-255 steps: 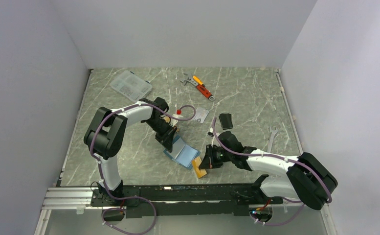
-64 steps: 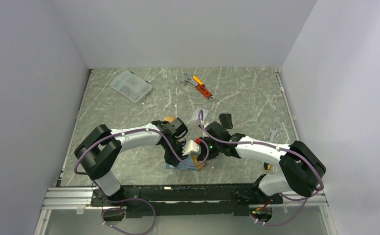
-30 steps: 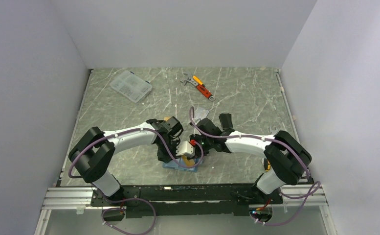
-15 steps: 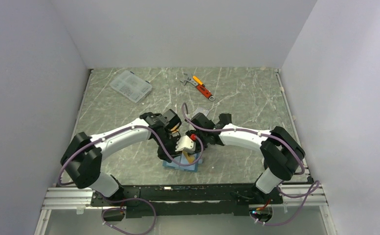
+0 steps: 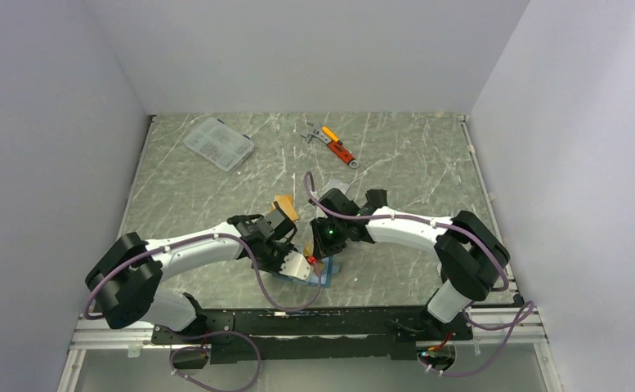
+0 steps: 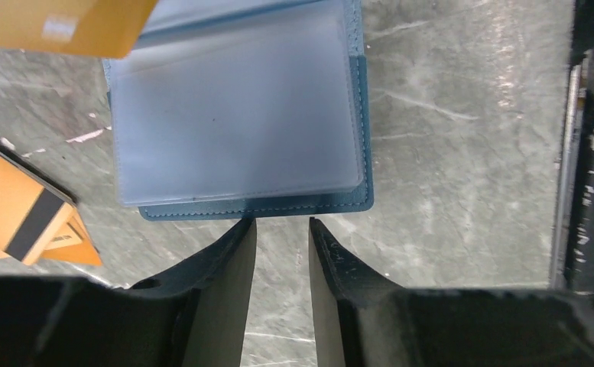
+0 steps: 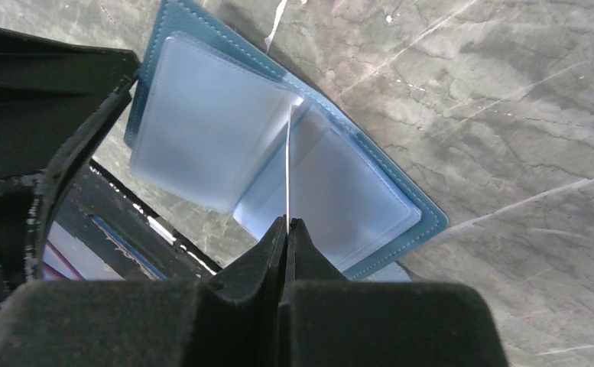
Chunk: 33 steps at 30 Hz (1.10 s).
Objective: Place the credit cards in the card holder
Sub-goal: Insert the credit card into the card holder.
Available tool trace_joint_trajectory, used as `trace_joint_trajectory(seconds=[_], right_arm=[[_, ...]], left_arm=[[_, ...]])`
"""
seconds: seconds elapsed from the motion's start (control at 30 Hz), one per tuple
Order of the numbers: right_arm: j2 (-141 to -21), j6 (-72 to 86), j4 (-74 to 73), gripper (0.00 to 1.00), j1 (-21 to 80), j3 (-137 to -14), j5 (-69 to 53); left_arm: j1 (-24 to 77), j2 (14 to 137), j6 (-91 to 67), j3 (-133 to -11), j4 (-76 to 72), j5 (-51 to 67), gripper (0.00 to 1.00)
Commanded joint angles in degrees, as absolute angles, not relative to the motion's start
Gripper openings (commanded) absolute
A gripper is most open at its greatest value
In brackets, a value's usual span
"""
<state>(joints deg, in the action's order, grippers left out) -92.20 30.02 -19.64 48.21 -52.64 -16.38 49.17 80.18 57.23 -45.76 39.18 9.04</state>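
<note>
The right gripper (image 7: 287,226) is pinched shut on an orange-gold credit card (image 6: 56,27), which shows edge-on as a thin pale line over the card holder (image 7: 202,145). The left gripper (image 6: 282,228) is slightly parted and empty, its tips just beside the holder's lower edge. The teal-blue holder lies open, clear pockets up, on the grey marble table (image 6: 469,153). Lower left of the left wrist view, more orange cards (image 6: 18,210) lie overlapping, their print too small to read.

A robot lab cell: plain white walls (image 5: 314,49) box in a marbled tabletop (image 5: 416,167).
</note>
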Motion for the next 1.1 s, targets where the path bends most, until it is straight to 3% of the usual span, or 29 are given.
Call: trace_joint_trajectory(seconds=[0.0, 0.63, 0.97, 1.07], right_arm=[[-91.7, 31.5, -17.9, 0.00, 48.1, -51.9, -18.1], [-87.4, 32.3, -18.2, 0.00, 46.6, -48.5, -16.3], [-86.9, 31.9, -21.0, 0.00, 48.1, -50.8, -11.5], [-87.1, 32.7, -20.8, 0.00, 49.6, -51.5, -10.1]], left_arm=[[51.1, 79.0, 59.5, -43.9, 32.1, 5.2, 0.37], [59.2, 82.4, 50.0, -47.4, 36.1, 6.2, 0.31], [59.1, 74.0, 44.4, -55.8, 43.9, 0.8, 0.49], [59.4, 70.9, 44.8, -56.9, 45.3, 0.2, 0.48]])
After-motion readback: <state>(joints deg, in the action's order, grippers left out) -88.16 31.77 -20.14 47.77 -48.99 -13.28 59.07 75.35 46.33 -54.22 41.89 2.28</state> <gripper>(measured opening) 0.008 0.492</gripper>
